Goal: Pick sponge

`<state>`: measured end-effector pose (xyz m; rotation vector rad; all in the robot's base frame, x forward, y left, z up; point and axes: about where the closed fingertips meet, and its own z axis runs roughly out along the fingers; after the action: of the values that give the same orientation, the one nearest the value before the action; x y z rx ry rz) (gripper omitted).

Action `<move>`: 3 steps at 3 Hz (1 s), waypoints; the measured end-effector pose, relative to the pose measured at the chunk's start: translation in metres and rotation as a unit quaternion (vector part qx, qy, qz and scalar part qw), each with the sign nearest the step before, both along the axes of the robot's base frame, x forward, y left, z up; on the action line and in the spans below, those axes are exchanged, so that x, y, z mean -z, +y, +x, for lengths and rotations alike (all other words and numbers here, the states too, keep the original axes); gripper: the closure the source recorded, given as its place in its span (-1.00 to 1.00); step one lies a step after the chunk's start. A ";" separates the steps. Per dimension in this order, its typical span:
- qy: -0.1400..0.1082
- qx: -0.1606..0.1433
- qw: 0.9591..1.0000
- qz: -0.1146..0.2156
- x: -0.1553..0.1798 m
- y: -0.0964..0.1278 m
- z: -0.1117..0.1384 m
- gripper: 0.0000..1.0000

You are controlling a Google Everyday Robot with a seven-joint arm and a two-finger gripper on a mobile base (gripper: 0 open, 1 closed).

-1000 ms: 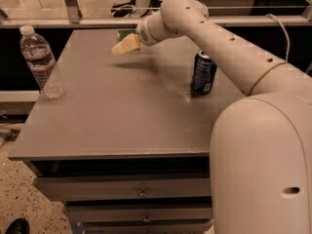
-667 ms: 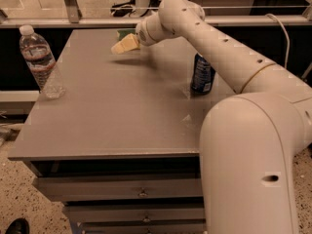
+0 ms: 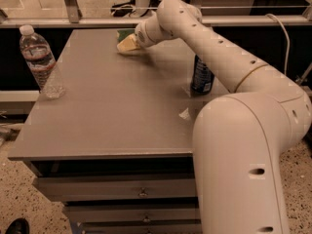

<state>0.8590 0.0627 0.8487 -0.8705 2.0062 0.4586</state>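
The sponge (image 3: 124, 33) shows only as a dark green patch at the far edge of the grey table (image 3: 107, 116), mostly hidden behind my gripper. My gripper (image 3: 127, 44), cream-yellow, is at the far middle of the table, low over the surface and right at the sponge's near side. Whether it touches the sponge I cannot tell. The arm reaches in from the lower right and crosses over the table's right side.
A clear water bottle (image 3: 41, 61) stands near the table's left edge. A dark blue soda can (image 3: 201, 77) stands at the right, partly behind my arm. A small patch of light shows on the table near the can. Drawers sit below the table's front edge.
The gripper has stayed by the sponge at the far edge. The arm's large near segment has shifted left and uncovers some floor at the right side of the view.
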 end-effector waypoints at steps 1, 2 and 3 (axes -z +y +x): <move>-0.029 -0.003 1.000 0.008 -0.022 -0.006 -0.004 0.40; -0.062 -0.011 0.998 0.007 -0.045 -0.015 -0.020 0.87; -0.101 -0.036 0.994 0.022 -0.084 -0.032 -0.053 1.00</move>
<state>0.8058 0.0310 0.9324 -0.9263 1.7799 0.4351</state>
